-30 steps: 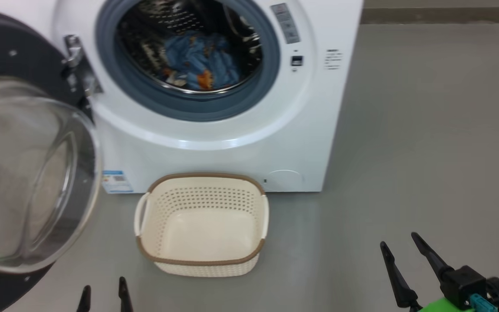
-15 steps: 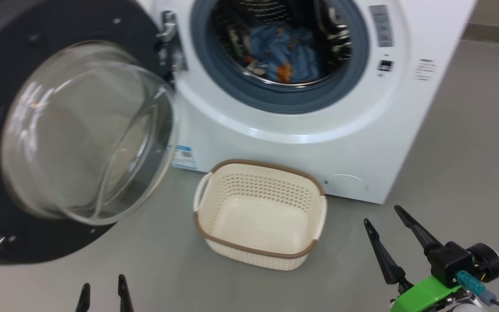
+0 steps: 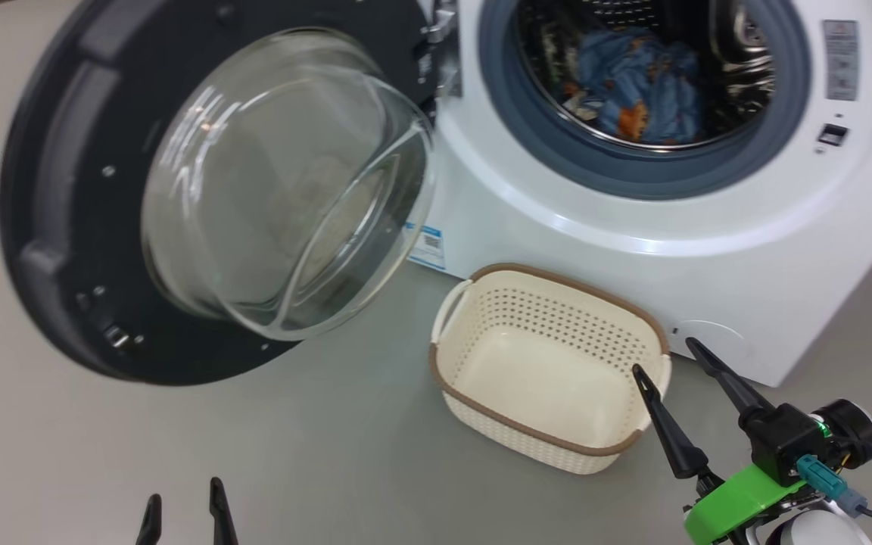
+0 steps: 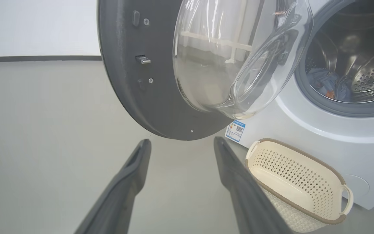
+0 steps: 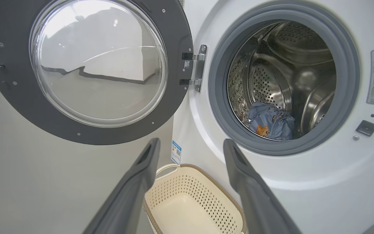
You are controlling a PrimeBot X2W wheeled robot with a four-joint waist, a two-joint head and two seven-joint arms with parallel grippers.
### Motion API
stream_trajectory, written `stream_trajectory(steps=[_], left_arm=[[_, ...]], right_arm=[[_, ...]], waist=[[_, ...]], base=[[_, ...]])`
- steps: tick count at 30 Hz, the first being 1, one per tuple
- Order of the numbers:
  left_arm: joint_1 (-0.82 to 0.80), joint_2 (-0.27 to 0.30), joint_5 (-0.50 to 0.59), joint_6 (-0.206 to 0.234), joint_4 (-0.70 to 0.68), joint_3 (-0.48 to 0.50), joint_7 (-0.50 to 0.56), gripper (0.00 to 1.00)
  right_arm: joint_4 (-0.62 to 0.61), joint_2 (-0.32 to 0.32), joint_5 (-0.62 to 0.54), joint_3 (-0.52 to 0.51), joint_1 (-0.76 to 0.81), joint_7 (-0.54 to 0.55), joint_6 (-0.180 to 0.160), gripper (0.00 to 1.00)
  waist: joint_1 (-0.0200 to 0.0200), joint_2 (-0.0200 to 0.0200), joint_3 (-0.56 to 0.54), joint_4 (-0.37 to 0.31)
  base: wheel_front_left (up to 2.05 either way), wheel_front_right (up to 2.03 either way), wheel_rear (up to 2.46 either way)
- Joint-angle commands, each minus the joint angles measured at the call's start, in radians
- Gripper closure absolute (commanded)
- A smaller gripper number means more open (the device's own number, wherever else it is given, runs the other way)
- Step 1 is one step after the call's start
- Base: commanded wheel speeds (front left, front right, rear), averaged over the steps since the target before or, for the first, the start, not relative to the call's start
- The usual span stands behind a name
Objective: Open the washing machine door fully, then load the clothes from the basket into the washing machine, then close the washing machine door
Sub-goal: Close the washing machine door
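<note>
The large round door with a glossy black rim and bulging clear glass bowl (image 3: 50,227) stands swung wide at the upper left of the head view, hinged to the white boxy front-loading washing machine (image 3: 557,227) at upper right. In its steel drum (image 3: 739,45) lie the light blue clothes with orange-brown prints (image 3: 636,79) — a crumpled heap low in the opening. The small cream-white perforated basket with a brown rim band (image 3: 557,318) sits on the grey floor (image 3: 330,439) just before the machine, its bare bottom showing. The right gripper (image 3: 663,356), lower right, has its dark fingers spread, gripping nothing — the left gripper (image 3: 183,490), bottom left, likewise.
</note>
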Motion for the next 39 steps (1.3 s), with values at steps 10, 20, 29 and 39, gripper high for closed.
stream_trajectory(steps=[10, 20, 29, 39], left_arm=[[-0.024, 0.009, -0.014, 0.027, -0.057, 0.041, -0.006, 0.00], [-0.013, 0.009, -0.074, 0.042, -0.099, 0.106, -0.006, 1.00], [-0.157, 0.009, -0.341, -0.111, -0.101, 0.501, -0.006, 1.00], [-0.529, 0.204, -0.585, -0.195, 0.177, 0.710, 0.105, 1.00]], right_arm=[[-0.016, -0.014, 0.006, 0.041, -0.063, -0.005, 0.002, 0.00], [-0.007, -0.011, 0.016, 0.061, -0.066, -0.005, 0.002, 0.00], [-0.007, 0.005, 0.018, 0.054, -0.040, -0.005, 0.002, 0.00], [-0.015, 0.023, 0.013, 0.034, -0.014, -0.005, 0.002, 0.00]], waist=[[0.0000, 0.0000, 0.015, 0.048], [0.0000, 0.0000, 0.020, 0.052], [0.0000, 0.0000, 0.018, 0.050], [0.0000, 0.0000, 0.025, 0.020]], base=[[0.00, 0.00, 0.00], [0.00, 0.00, 0.00], [0.00, 0.00, 0.00], [0.00, 0.00, 0.00]])
